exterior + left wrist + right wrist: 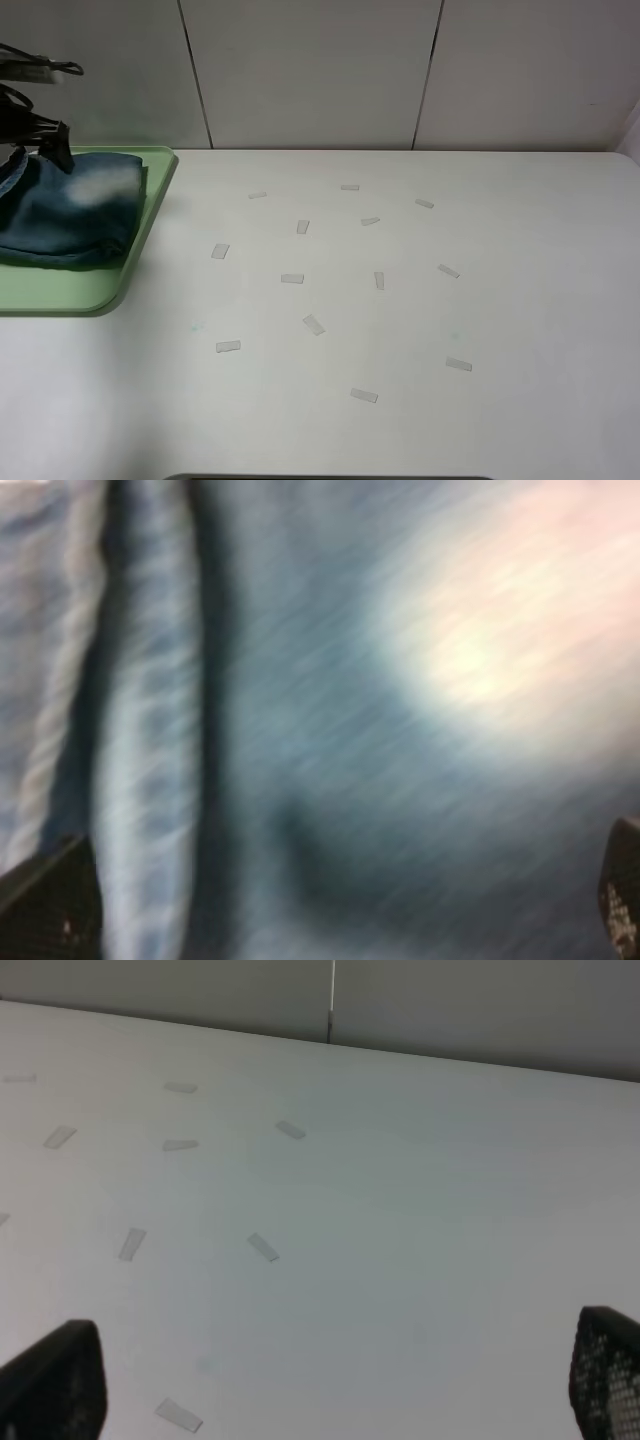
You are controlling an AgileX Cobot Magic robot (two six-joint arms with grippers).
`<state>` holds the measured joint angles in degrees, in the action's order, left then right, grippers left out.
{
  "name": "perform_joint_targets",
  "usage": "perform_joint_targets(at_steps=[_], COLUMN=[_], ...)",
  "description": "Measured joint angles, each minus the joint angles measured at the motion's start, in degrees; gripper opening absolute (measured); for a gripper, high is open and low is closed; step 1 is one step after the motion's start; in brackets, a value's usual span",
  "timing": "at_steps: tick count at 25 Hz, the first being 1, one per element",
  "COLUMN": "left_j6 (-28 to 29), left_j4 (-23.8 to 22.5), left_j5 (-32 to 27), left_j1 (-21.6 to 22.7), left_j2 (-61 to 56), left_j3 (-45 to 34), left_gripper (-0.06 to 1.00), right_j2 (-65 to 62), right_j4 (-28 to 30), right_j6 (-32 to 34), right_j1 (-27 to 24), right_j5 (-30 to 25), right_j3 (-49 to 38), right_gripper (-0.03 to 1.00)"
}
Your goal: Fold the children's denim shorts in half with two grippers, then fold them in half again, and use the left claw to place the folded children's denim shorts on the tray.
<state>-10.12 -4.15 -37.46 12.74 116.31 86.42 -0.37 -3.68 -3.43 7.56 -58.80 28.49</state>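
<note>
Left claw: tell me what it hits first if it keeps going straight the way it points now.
Most likely the children's denim shorts. The left claw is open, its fingertips spread over denim that fills the wrist view. The shorts lie folded on the tray, which would be underneath. How much gap remains is unclear.

No text, label, brand, number or sign can be read in any view. The small pale tape strips (292, 278) on the desk (520, 300) are blank.
</note>
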Motion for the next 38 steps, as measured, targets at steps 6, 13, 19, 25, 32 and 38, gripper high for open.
perform_joint_targets(at_steps=[6,13,19,25,32,38], left_j6=[-0.24,-0.3,-0.29,-0.44,-0.05,0.92], left_j4=[1.62,1.85,2.25,2.25,-1.77,-6.07], left_j5=[9.8,17.52,18.36,17.89,12.82,4.8], left_j1=[-0.23,0.9,1.13,1.74,5.42,7.82], left_j2=[0.0,0.53,3.97,4.01,1.17,-0.19], left_j3=[-6.88,-10.69,-10.69,-10.69,-8.83,-4.46], left_gripper=[0.99,0.99,0.99,0.99,0.99,0.99], right_j2=[0.0,0.0,0.0,0.0,0.0,0.0], right_j4=[0.0,0.0,0.0,0.0,0.0,0.0], right_j6=[0.0,0.0,0.0,0.0,0.0,0.0], right_j1=[0.0,0.0,0.0,0.0,0.0,0.0], right_j5=[0.0,0.0,0.0,0.0,0.0,0.05], right_j3=[0.0,0.0,0.0,0.0,0.0,0.0], right_gripper=[0.7,0.7,0.7,0.7,0.7,0.7])
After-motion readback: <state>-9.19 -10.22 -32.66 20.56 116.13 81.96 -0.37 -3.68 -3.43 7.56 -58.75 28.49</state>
